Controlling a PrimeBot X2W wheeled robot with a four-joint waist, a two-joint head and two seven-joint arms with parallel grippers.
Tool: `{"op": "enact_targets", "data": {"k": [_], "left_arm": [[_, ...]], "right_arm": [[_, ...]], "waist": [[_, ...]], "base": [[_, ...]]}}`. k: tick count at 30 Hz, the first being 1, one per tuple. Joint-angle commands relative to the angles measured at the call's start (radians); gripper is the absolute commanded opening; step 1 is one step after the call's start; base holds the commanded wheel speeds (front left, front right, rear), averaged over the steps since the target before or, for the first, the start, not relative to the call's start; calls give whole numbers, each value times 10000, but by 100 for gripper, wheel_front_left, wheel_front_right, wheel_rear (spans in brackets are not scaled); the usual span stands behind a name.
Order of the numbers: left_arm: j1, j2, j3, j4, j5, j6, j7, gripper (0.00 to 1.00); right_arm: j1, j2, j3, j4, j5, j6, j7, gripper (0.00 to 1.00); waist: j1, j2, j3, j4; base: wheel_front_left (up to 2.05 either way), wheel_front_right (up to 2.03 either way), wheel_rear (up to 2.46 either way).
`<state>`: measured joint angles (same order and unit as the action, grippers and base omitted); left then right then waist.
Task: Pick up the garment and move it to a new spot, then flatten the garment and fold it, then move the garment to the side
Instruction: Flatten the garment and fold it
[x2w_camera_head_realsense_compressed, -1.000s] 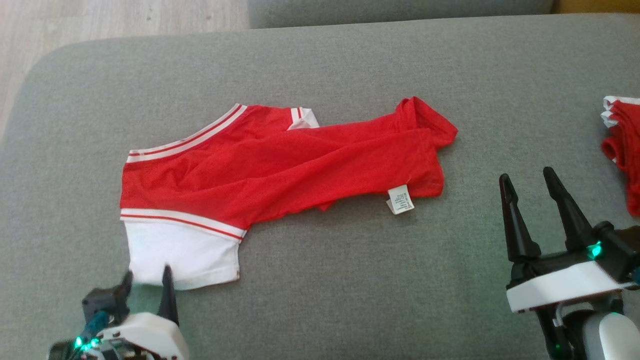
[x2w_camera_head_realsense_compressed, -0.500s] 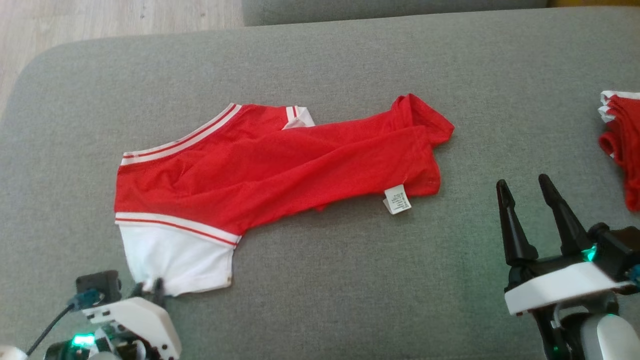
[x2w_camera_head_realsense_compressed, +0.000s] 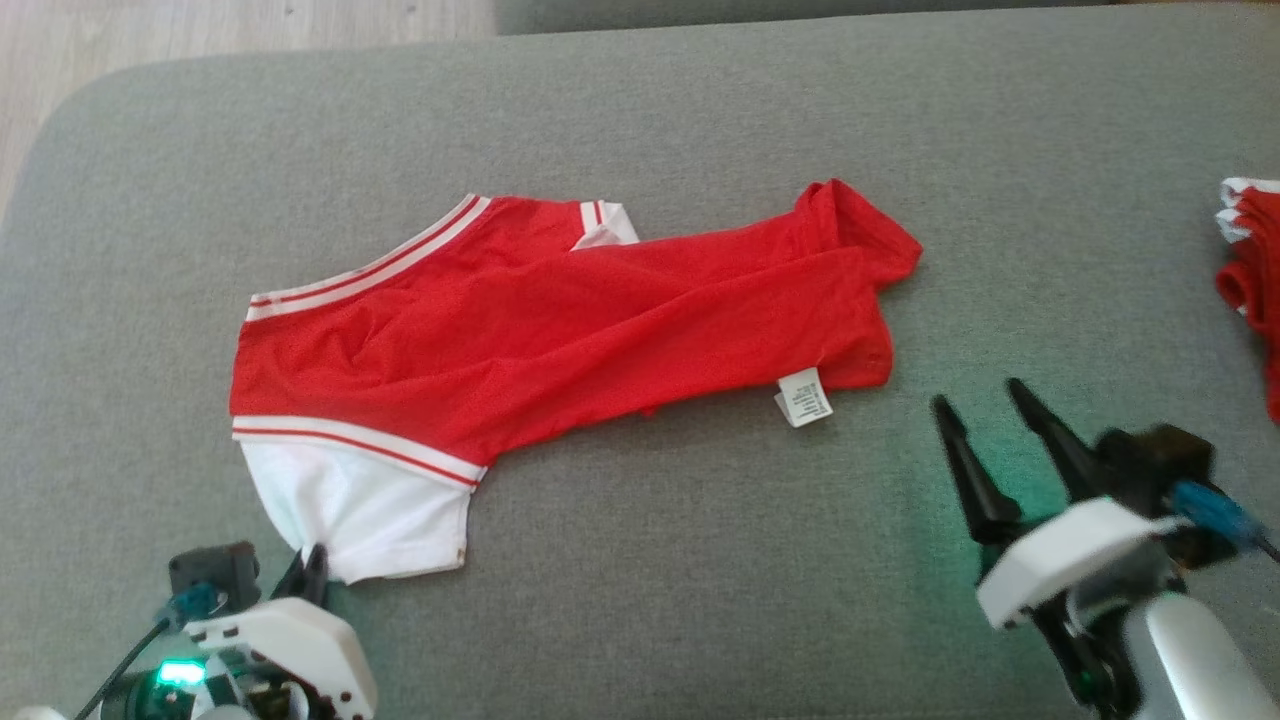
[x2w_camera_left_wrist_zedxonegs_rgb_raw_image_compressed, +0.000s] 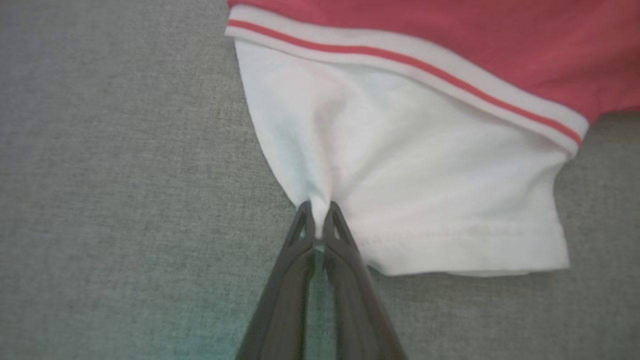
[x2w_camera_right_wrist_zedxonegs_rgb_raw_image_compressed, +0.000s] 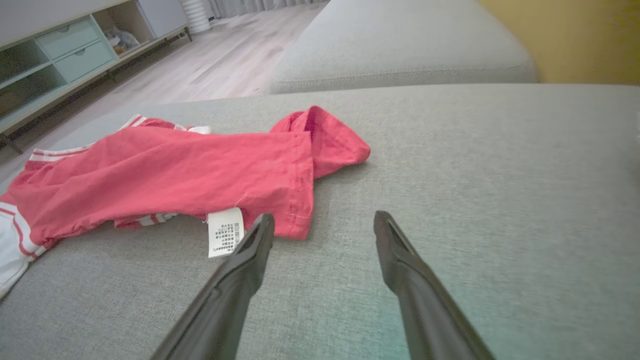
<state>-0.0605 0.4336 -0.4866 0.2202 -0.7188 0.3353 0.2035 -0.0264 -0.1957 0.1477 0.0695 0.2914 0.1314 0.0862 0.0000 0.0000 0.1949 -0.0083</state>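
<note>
Left gripper (x2w_camera_head_realsense_compressed: 314, 566) is clenched on the near hem of the garment's (x2w_camera_head_realsense_compressed: 560, 320) white sleeve (x2w_camera_head_realsense_compressed: 365, 505). In the left wrist view its two dark fingers (x2w_camera_left_wrist_zedxonegs_rgb_raw_image_compressed: 300, 235) meet at the tips, and the white cloth gathers into a pleat between them. Right gripper (x2w_camera_head_realsense_compressed: 978, 395) hovers with its fingers spread and nothing between them, just off the garment's right end, near the care label (x2w_camera_head_realsense_compressed: 803, 396).

By count there are two grippers, one label and one red-and-white garment lying crumpled across the middle of the grey sofa cushion (x2w_camera_head_realsense_compressed: 700, 120). A second red-and-white piece (x2w_camera_head_realsense_compressed: 1255, 260) lies well apart at the right.

That second piece is cut off by the head view's right edge. The left gripper's fingers show plainly beyond its own white housing in the head view. The red body is folded over itself, so the other sleeve shows only as a small white flap (x2w_camera_head_realsense_compressed: 608, 228) at the far edge. The print on the label (x2w_camera_right_wrist_zedxonegs_rgb_raw_image_compressed: 225, 232) is too small to read.

Bare cushion surrounds the garment on every side, with a wide strip beyond its far edge and another between it and the second piece. The cushion's rounded corner sits at the far left, with wooden floor (x2w_camera_head_realsense_compressed: 200, 30) past it. In the right wrist view another grey cushion (x2w_camera_right_wrist_zedxonegs_rgb_raw_image_compressed: 400, 45) rises behind.
</note>
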Motion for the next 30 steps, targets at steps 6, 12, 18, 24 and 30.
{"op": "enact_targets", "data": {"k": [6, 12, 18, 24, 30], "left_arm": [[-782, -29, 111, -209, 319, -13, -185, 0], [-1230, -323, -39, -64, 471, -150, -535, 0], [-1487, -680, -6, 269, 547, -244, -1282, 0], [-1533, -857, 140, 467, 583, -243, -1988, 0], [-1407, -830, 505, -396, 632, -11, -2772, 0]], "right_arm": [[-2012, -676, 1569, 1781, 1034, -7, -12, 100], [-3153, -982, 2515, 3449, 1806, -7, -44, 100], [-3731, -1328, 3345, 4203, 2480, -7, -163, 0], [-3848, -1675, 3644, 4032, 2703, -7, -638, 0], [-3609, -2129, 3295, 3015, 2383, -7, -1053, 0]], "waist": [[0, 0, 328, 313], [0, 0, 621, 609], [0, 0, 803, 711], [0, 0, 754, 697], [0, 0, 411, 634]], "base": [[0, 0, 0], [0, 0, 0], [0, 0, 0], [0, 0, 0], [0, 0, 0]]}}
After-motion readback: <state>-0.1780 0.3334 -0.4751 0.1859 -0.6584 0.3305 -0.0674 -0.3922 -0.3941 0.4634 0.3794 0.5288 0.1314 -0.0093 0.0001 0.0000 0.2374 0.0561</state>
